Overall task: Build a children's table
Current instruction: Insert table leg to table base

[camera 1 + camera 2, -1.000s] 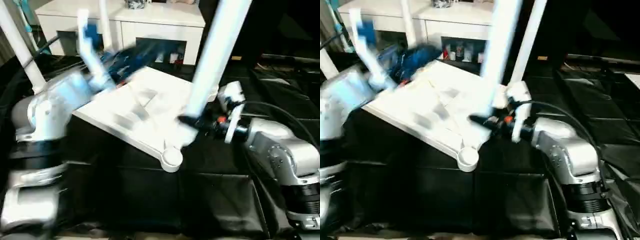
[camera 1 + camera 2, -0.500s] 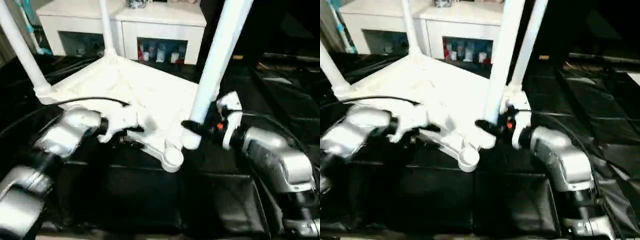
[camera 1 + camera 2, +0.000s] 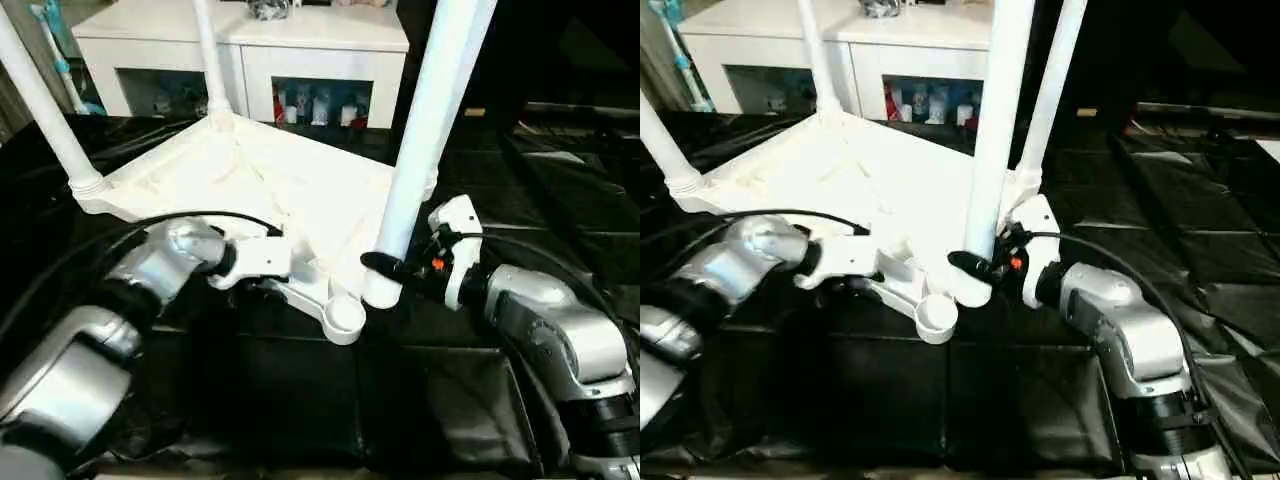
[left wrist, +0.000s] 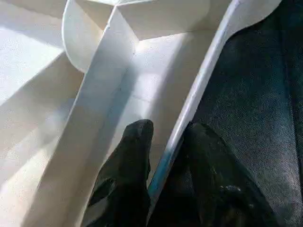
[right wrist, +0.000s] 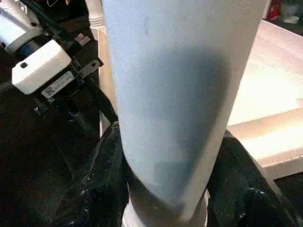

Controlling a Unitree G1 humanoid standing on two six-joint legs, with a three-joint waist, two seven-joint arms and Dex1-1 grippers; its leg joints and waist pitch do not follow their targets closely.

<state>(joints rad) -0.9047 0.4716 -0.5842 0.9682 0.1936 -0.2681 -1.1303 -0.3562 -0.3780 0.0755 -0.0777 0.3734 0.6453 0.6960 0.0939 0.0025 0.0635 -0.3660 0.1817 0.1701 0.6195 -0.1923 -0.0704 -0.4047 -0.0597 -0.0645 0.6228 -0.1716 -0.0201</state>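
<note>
Now, head views, right gripper (image 3: 383,268): closed around the low end of the near leg (image 3: 425,130), just above the empty corner socket (image 3: 345,318); silver forearm comes in from the right.
Head views, left gripper (image 3: 862,284): at the near edge of the table top (image 3: 270,175), forearm angled in from the lower left.
Head views, table: upside down on black floor (image 3: 300,400), legs upright.
Left wrist view, fingers (image 4: 135,156): narrowly parted, pinching the thin rim (image 4: 199,90) between them.
Right wrist view, fingers (image 5: 102,175): clasping both sides of the upright leg.

Head pair high over the table top (image 3: 250,180); wrist views tight on rim and leg (image 5: 180,94).
</note>
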